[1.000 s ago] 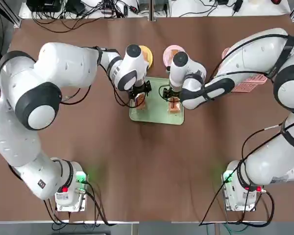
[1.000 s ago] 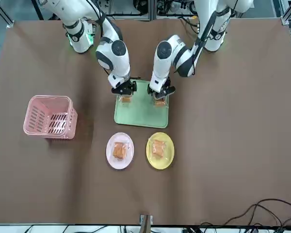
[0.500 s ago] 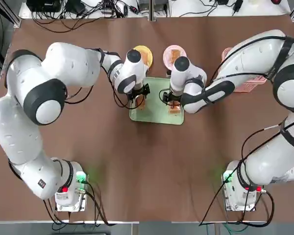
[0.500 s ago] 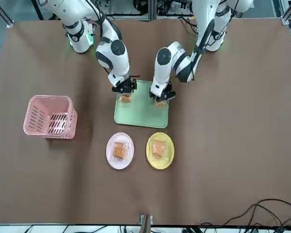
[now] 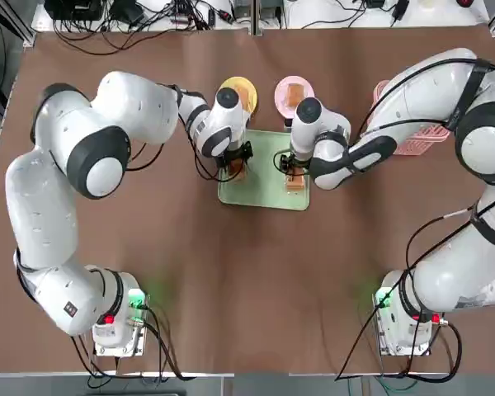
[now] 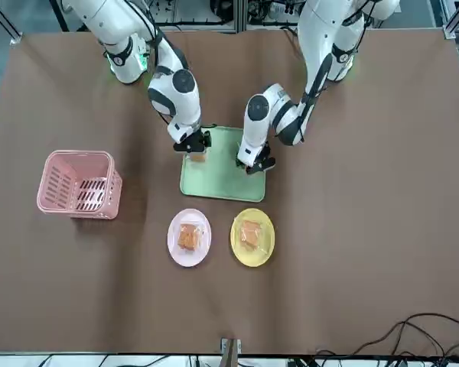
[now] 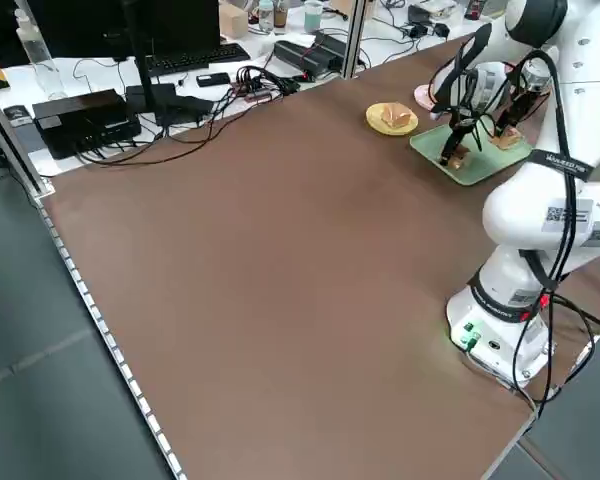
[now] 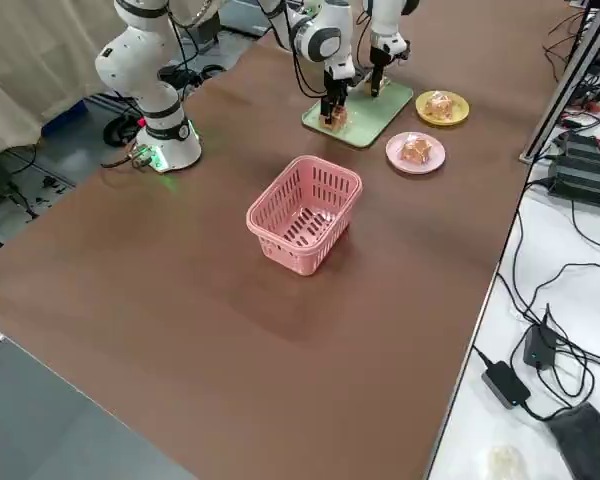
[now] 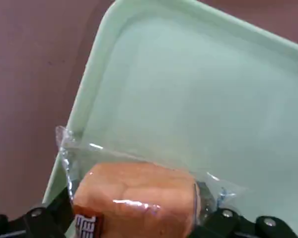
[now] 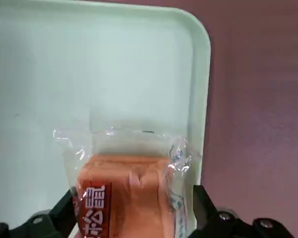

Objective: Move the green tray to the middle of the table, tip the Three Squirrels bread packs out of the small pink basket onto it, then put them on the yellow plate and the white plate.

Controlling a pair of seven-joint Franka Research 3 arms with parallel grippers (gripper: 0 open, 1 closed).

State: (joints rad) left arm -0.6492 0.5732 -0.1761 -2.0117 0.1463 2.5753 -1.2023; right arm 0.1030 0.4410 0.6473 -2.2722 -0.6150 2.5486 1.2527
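The green tray [image 5: 264,177] lies mid-table with two Three Squirrels bread packs on it. My left gripper [image 5: 236,167] is down over the pack [image 9: 134,198] at the tray's left edge, open, with a finger on each side of it. My right gripper [image 5: 293,177] is open in the same way around the pack [image 10: 129,193] near the tray's right edge. Beyond the tray, the yellow plate [image 6: 252,237] and the white plate [image 6: 189,237] each hold one bread pack. The small pink basket [image 8: 305,212] stands upright and empty at my right.
Both forearms crowd the space over the tray. Cables and electronics [image 7: 180,70] lie on a bench past the table's far edge. Bare brown tabletop [image 5: 256,280] stretches between the tray and the arm bases.
Both grippers have sunk lower onto the tray, each settling around its bread pack. The left arm's elbow has swung inward. Plates, tray and basket have stayed put.
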